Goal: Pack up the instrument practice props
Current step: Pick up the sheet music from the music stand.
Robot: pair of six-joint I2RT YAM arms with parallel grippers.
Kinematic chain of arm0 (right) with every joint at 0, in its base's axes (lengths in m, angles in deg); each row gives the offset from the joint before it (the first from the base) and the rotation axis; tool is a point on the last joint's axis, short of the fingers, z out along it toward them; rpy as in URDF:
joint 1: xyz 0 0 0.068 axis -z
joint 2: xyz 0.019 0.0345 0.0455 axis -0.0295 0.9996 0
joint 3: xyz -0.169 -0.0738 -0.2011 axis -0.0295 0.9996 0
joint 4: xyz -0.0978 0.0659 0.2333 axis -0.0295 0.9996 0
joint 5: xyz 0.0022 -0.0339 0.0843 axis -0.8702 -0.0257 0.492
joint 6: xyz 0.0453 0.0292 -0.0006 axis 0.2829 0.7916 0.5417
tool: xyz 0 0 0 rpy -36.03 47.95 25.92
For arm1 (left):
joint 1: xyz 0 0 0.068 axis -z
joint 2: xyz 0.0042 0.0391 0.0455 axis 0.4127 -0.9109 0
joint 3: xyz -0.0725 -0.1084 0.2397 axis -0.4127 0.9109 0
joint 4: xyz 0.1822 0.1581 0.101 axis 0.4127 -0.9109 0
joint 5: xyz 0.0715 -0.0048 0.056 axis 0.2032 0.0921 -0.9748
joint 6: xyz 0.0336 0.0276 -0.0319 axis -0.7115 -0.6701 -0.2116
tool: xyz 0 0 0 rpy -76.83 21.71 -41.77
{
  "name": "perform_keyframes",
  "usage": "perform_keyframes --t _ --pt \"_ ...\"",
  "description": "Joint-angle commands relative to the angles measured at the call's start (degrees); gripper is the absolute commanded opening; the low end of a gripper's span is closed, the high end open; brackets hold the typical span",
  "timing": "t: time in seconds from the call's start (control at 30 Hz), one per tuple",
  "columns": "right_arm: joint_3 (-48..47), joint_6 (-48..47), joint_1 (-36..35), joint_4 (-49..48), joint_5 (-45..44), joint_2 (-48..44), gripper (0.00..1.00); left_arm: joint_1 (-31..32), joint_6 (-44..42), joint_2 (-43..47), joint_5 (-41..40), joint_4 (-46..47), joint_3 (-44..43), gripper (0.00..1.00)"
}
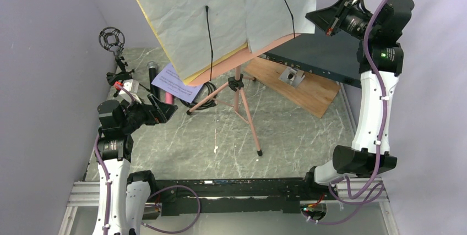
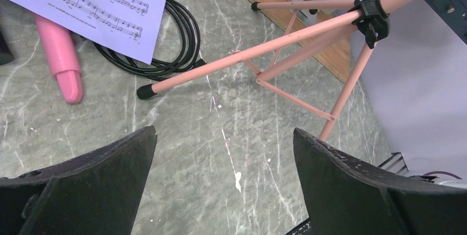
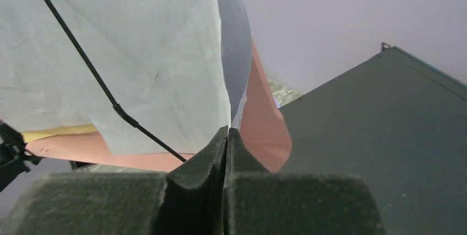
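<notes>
Right gripper (image 3: pixel 227 131), lower centre: jaws pressed together at corner of crumpled white paper page (image 3: pixel 137 53) on pink music desk (image 3: pixel 264 119); left gripper (image 2: pixel 224 133), bottom edge: jaws spread wide

A grey-green marbled tabletop (image 1: pixel 297 136) carries a few white flecks (image 2: pixel 238 180) near its middle. At its far right a brown wooden board (image 1: pixel 308 89) lies flat and askew, with a small metal bracket (image 1: pixel 292 76) standing on it. Just behind the board sits a flat dark teal rack box (image 1: pixel 325 56), its front edge over the board's far edge. A coiled black cable (image 2: pixel 186 28) lies on the tabletop at the left. Lavender walls (image 1: pixel 44 53) close in the sides, and an aluminium rail (image 1: pixel 82 193) runs along the near edge.
</notes>
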Motion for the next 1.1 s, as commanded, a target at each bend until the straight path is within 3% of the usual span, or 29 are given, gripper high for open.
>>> perform_keyframes --t 0.0,0.2,0.4,0.53,0.63,0.77,0.93,1.07 --pt "-3.11 -3.34 1.24 1.50 -5.31 -1.78 0.00 -0.37 -0.94 0.69 0.88 -0.64 -1.07 1.00" --pt "-0.71 -3.59 1.78 1.13 -4.78 -1.01 0.02 -0.31 -0.97 0.72 0.86 -0.79 -1.07 0.99" --pt "-0.32 -5.82 1.82 2.29 -5.16 -0.89 0.24 -0.36 -0.98 0.66 0.83 -0.78 -1.07 1.00" --pt "-0.56 -6.77 2.33 2.69 -6.62 -1.52 0.27 -0.37 -0.91 0.58 0.83 -0.64 -1.07 0.99" --pt "-0.06 -6.48 2.89 2.17 -6.88 -1.74 0.24 -0.37 -0.89 0.68 0.92 -0.64 -1.07 0.99" --pt "0.17 -6.07 2.98 1.25 -5.69 -1.89 0.02 -0.35 -0.91 0.66 0.93 -0.65 -1.07 0.99" --pt "0.04 -5.94 4.50 -0.21 -4.26 -3.11 0.00 -0.37 -0.98 0.75 0.84 -0.75 -1.07 0.99" --pt "1.34 -2.89 10.01 -3.25 -3.07 -4.26 0.00 -0.35 -0.98 0.77 0.92 -0.76 -1.07 1.00"
